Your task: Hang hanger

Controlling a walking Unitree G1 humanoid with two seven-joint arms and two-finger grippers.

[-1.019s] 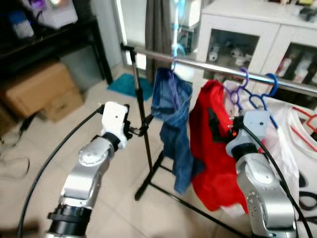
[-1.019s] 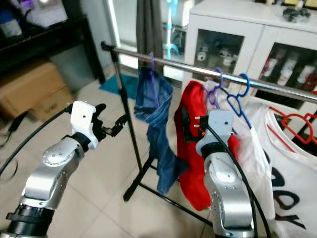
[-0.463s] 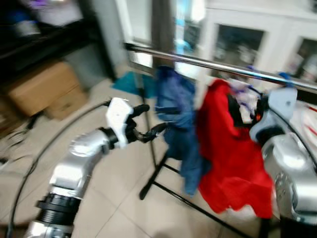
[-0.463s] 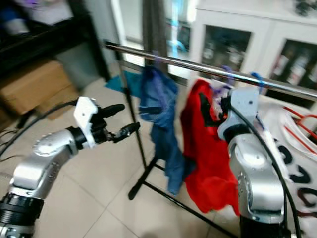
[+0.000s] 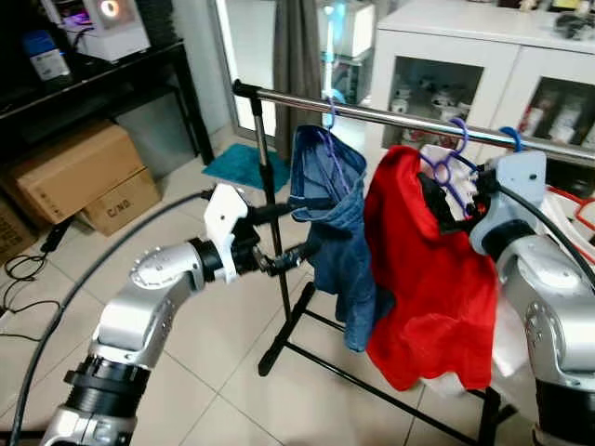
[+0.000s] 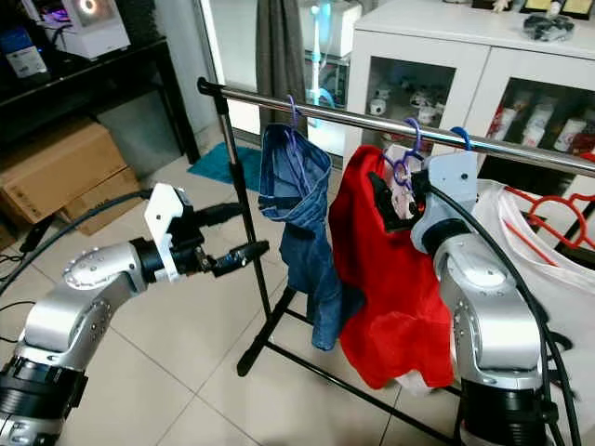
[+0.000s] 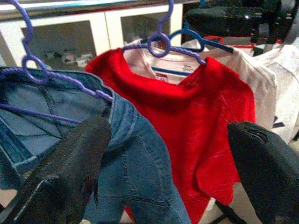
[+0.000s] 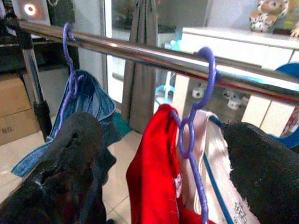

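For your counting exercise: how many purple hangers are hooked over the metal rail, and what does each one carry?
2. One purple hanger sits near the rail's post end, carrying the blue jeans. The other purple hanger hangs further along, carrying the red shirt. More may be hidden behind the right gripper.

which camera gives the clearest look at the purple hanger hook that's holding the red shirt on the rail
The right wrist view: the purple hanger hook curls over the rail close up, above the red shirt. The eye views show it small; the left wrist view shows its loop, with the hook's top cut off.
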